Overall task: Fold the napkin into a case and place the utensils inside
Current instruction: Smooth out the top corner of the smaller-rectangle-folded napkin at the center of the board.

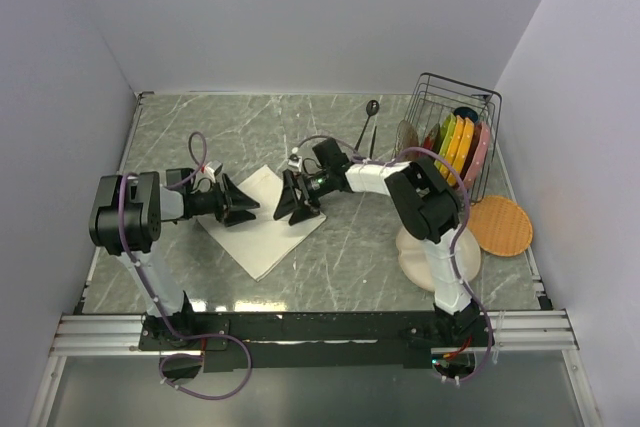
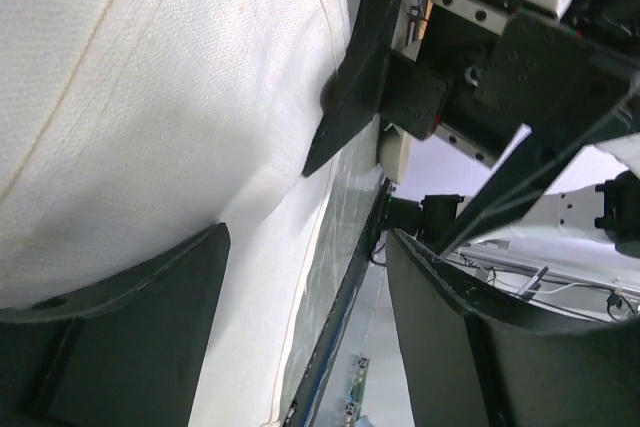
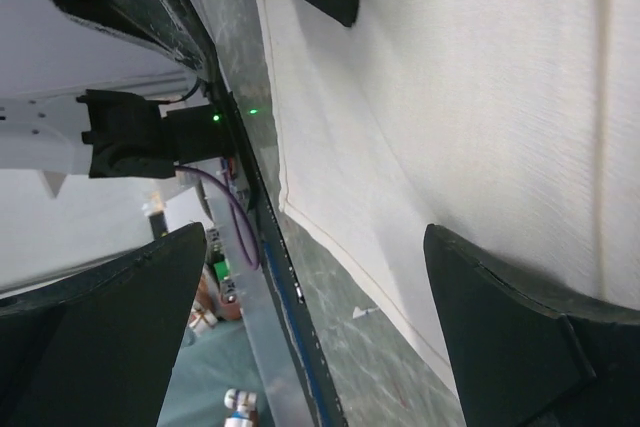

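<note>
The wire dish rack (image 1: 487, 97) at the table's far right holds colourful plates (image 1: 462, 143) standing on edge. The utensils (image 1: 372, 107) lie on the table just left of it, outside the rack. The napkin (image 1: 262, 239) lies folded mid-table. The left gripper (image 1: 243, 210) and right gripper (image 1: 296, 205) sit over it, jaws spread, gripping nothing.

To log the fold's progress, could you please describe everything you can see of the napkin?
The napkin is a plain cream-white woven cloth with stitched hems, lying flat on the grey marbled table as a rectangle turned cornerwise, not yet a narrow strip. The left end effector and right end effector stand open at its opposite sides, fingertips seemingly on the cloth.
</note>
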